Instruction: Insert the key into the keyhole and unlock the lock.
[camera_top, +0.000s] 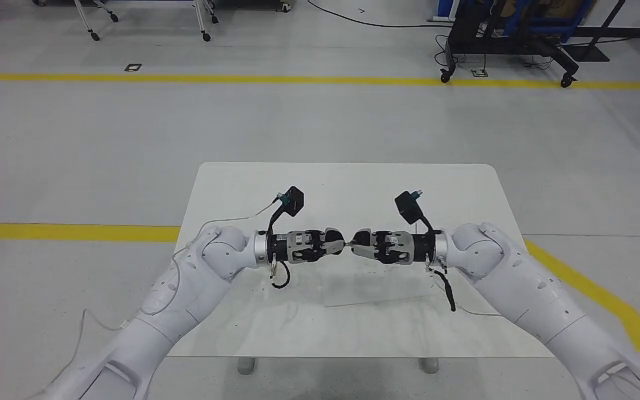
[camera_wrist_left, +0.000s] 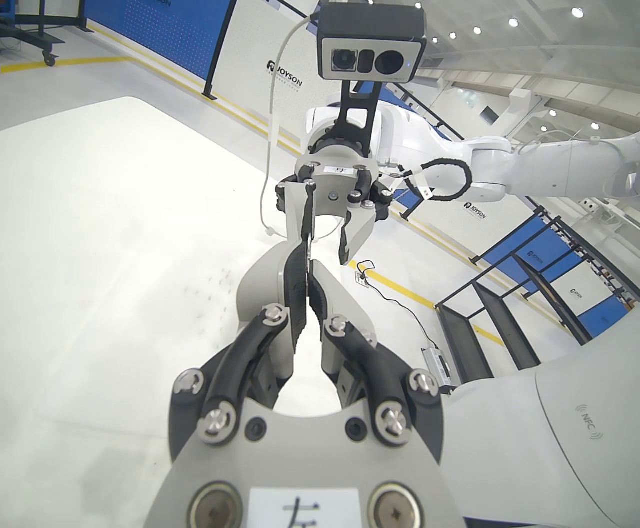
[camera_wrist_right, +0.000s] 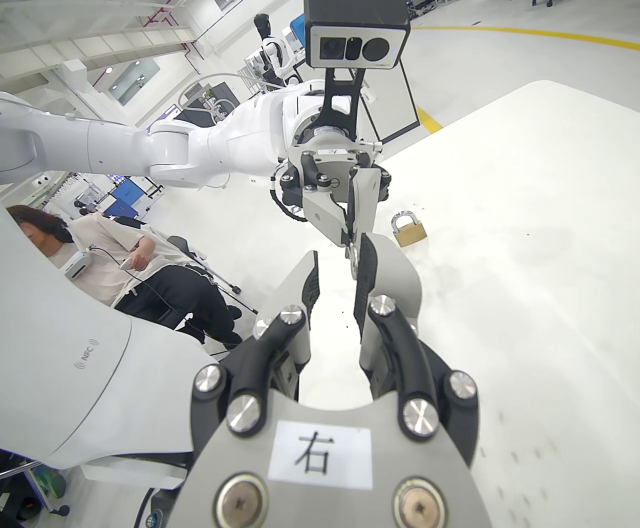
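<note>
Left gripper (camera_wrist_left: 307, 282) sits at 9 o'clock of the key (camera_wrist_left: 310, 248), clamped on it over mid-table. Right gripper (camera_wrist_right: 340, 254) at 3 o'clock is spread, one finger beside the key, looks like a handoff for a better grip. Lock (camera_wrist_right: 409, 230) lies loose on the table (camera_top: 350, 190), unheld.

Count, this entry: I log one key (camera_wrist_right: 353, 256), small and metallic, and one padlock (camera_wrist_right: 409, 230), brass body with a silver shackle, so a single piece of each task item. Work surface: one table (camera_top: 400, 190), white top with rounded corners. My own grippers number two: one left gripper (camera_wrist_left: 306, 274) and one right gripper (camera_wrist_right: 339, 252).
</note>
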